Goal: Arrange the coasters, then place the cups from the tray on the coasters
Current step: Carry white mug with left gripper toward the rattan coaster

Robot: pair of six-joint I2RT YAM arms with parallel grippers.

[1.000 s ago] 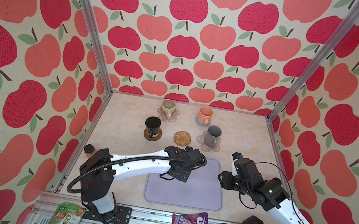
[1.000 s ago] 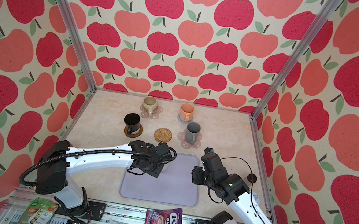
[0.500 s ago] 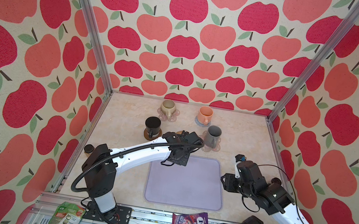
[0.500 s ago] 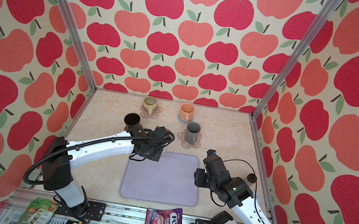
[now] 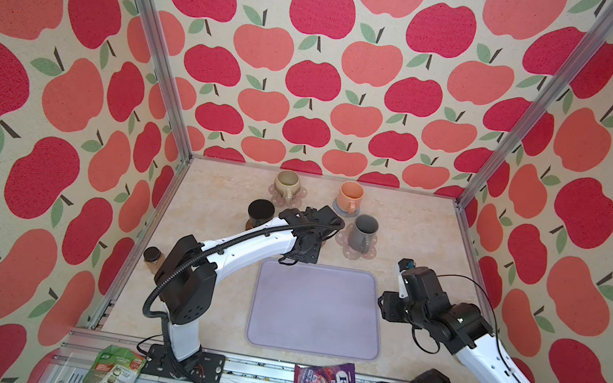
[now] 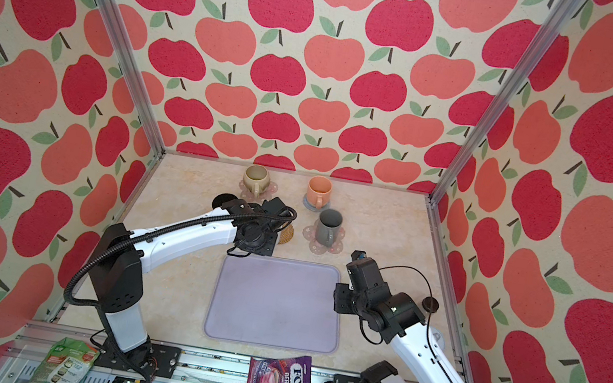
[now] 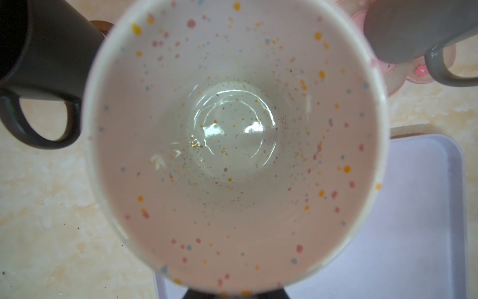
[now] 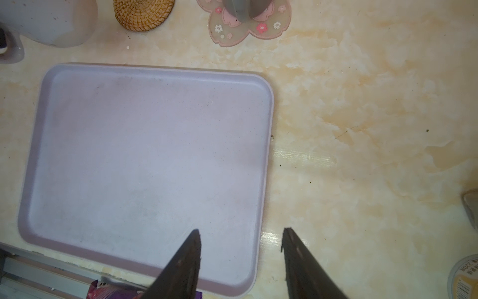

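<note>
Last placement: left gripper [image 5: 305, 243], clamped on the speckled mug [image 7: 232, 145] beside the rattan coaster [image 8: 143, 13], must centre and lower it; right gripper [image 8: 240, 240] gapes empty.

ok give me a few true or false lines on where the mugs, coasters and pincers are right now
The tray holds no mug. True.
The grey mug stands on the rattan coaster. False: it stands on a pink flower coaster; the rattan one is bare.
The left pincer holds the speckled white mug. True.
The right pincer is shut on the tray's rim. False: it is open and empty.
The orange mug sits on the grey-blue coaster. True.
</note>
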